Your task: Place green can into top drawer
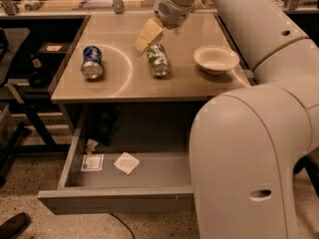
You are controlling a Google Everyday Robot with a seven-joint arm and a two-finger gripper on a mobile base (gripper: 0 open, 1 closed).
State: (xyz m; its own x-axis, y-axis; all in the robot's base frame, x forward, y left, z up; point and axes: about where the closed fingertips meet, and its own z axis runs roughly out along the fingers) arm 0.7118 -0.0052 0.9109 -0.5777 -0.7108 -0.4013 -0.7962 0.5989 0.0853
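Just below the end effector (145,40), open or closed I cannot tell, the green can (158,59) lies sideways on the tabletop (119,81) and could roll away if it gets bumped.

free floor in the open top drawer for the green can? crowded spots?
Top drawer: bare between the white paper square and where the robot's body hides it. Left end crowded: label card, small scrap. Gripper sits over the desk at the far end of the green can.
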